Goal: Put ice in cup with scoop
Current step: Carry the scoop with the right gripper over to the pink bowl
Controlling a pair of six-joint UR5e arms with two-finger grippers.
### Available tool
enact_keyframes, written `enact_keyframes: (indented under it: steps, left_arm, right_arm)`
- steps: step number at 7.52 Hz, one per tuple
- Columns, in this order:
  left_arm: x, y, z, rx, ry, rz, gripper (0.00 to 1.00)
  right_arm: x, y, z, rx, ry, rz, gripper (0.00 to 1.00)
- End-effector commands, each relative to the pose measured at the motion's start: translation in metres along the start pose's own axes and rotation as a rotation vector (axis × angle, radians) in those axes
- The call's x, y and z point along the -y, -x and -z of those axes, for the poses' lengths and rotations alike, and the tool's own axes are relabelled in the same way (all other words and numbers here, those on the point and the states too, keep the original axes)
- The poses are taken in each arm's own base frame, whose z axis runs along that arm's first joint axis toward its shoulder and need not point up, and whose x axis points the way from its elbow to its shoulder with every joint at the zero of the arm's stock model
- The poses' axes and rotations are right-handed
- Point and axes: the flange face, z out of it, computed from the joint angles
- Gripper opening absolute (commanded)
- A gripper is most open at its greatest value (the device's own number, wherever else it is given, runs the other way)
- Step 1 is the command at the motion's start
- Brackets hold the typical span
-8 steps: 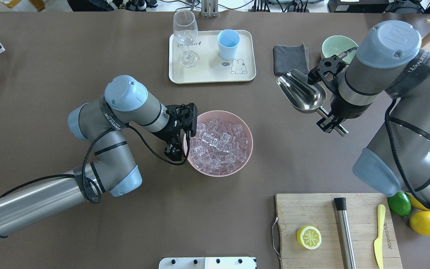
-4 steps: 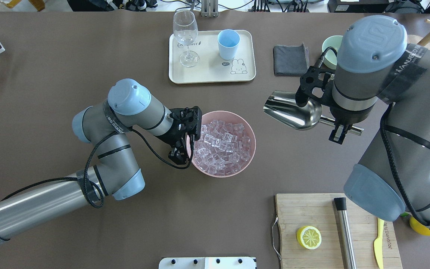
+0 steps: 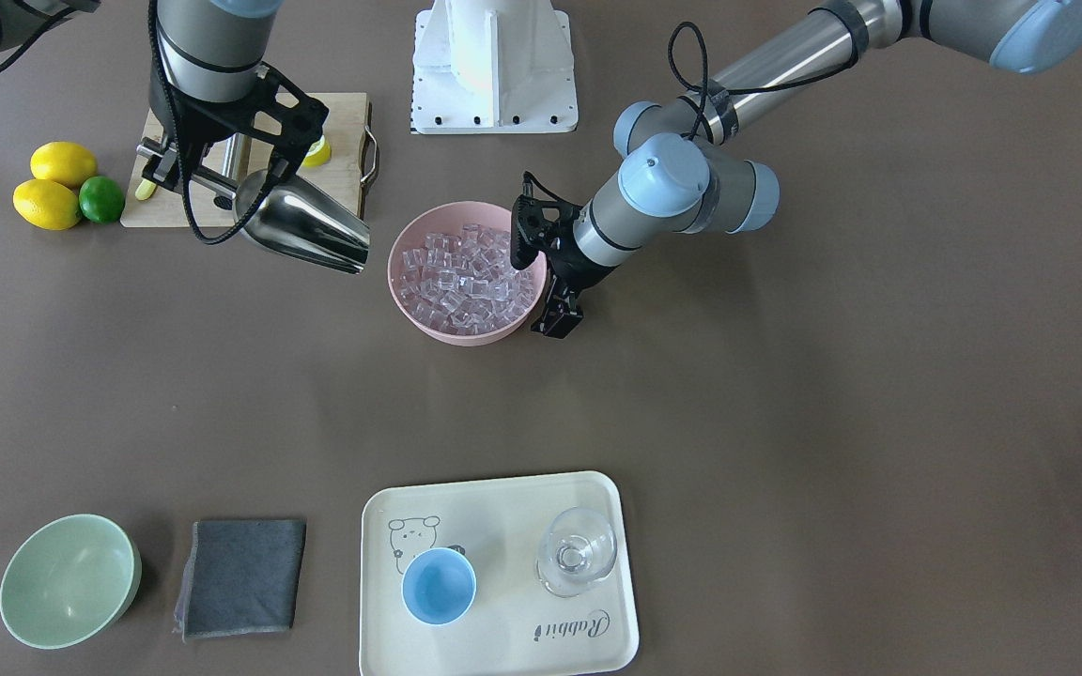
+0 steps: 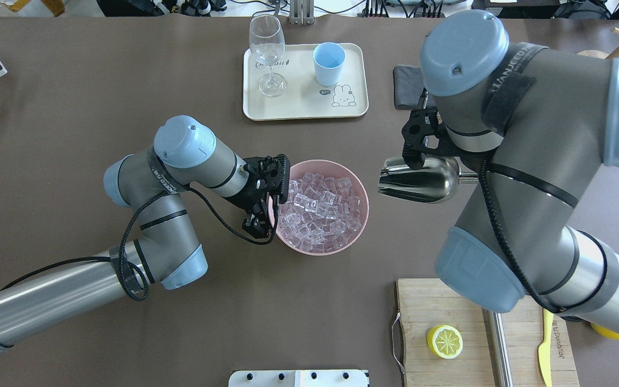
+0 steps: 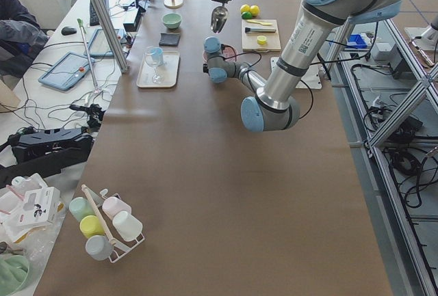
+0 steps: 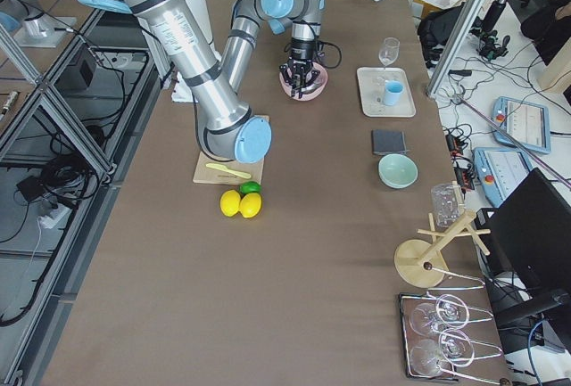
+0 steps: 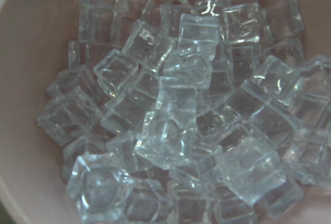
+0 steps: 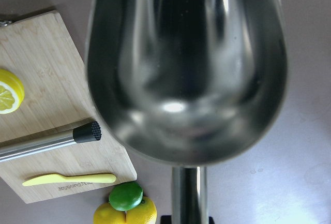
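Note:
The ice (image 4: 317,207) fills a pink bowl (image 4: 364,207) at mid-table; it also shows in the front view (image 3: 466,272) and fills the left wrist view (image 7: 176,110). My left gripper (image 4: 272,207) is open at the bowl's left rim (image 3: 541,272). My right gripper (image 3: 186,174) is shut on the handle of the steel scoop (image 4: 419,180). It holds the scoop (image 3: 301,230) empty above the table, just right of the bowl, mouth toward the bowl (image 8: 186,69). The light-blue cup (image 4: 329,63) stands on the tray at the far side (image 3: 439,586).
A cream tray (image 4: 352,105) holds the cup and a wine glass (image 4: 266,51). A grey cloth (image 3: 240,575) and a pale green bowl (image 3: 67,580) lie to its right. A cutting board (image 4: 444,301) at near right carries a lemon half (image 4: 444,341), a steel cylinder and a yellow knife (image 4: 545,344).
My right arm has swung the scoop left and up toward the bowl and turned its mouth to face the bowl. My left gripper and the bowl have shifted slightly right.

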Motion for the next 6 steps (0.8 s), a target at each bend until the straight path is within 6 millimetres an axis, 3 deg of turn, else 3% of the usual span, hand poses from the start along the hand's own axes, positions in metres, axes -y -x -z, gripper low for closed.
enact_keyframes:
  steps: [1, 2, 6]
  left_arm:
    - [-0.001, 0.0, 0.0, 0.001, -0.004, -0.002, 0.98]
    - [-0.002, -0.001, 0.0, 0.001, -0.004, -0.002, 0.98]
    - [-0.002, -0.001, 0.0, 0.001, -0.004, -0.002, 0.98]
  right_arm:
    - [0.05, 0.003, 0.012, 0.007, 0.088, 0.066, 0.0]
    - [0.078, 0.008, 0.012, 0.015, 0.116, 0.088, 0.0]
    - [0.104, 0.018, 0.001, 0.027, 0.165, 0.114, 0.0]
